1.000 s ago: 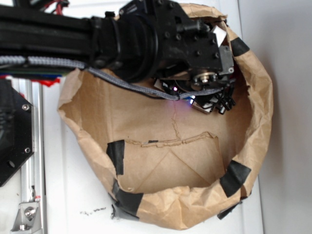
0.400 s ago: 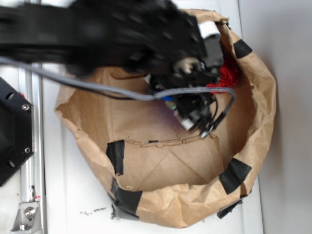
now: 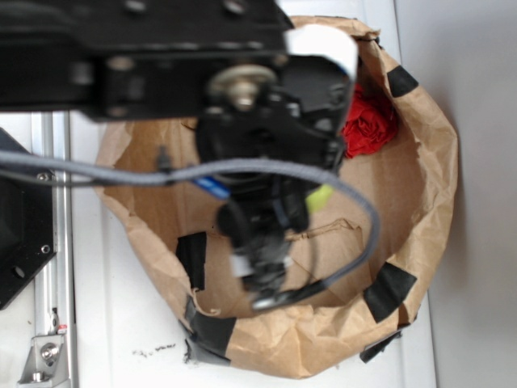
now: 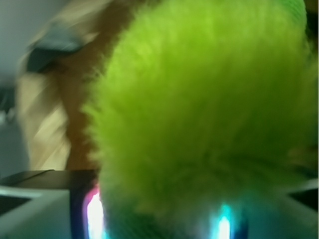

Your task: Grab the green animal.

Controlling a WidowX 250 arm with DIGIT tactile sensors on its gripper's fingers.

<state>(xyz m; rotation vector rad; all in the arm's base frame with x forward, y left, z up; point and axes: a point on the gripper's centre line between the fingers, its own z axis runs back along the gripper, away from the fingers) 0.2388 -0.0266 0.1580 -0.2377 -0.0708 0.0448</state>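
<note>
The green animal (image 4: pixel 199 104) filled the wrist view, its lime fuzz pressed right up against the camera and so sitting between or just ahead of the jaws; whether they had closed on it I could not tell, since the fingers were hidden by fur there and by the arm (image 3: pixel 161 56) from outside. In the exterior view only a small lime patch (image 3: pixel 319 197) showed just beside the wrist, above the floor of the paper bag (image 3: pixel 428 202); the grab was probably made or nearly so, with confirmation of the hold left. Compared with 0.4 s earlier, the arm had swung toward the bag's near edge, uncovering the red ball (image 3: pixel 369 125), well apart behind the jaws.
</note>
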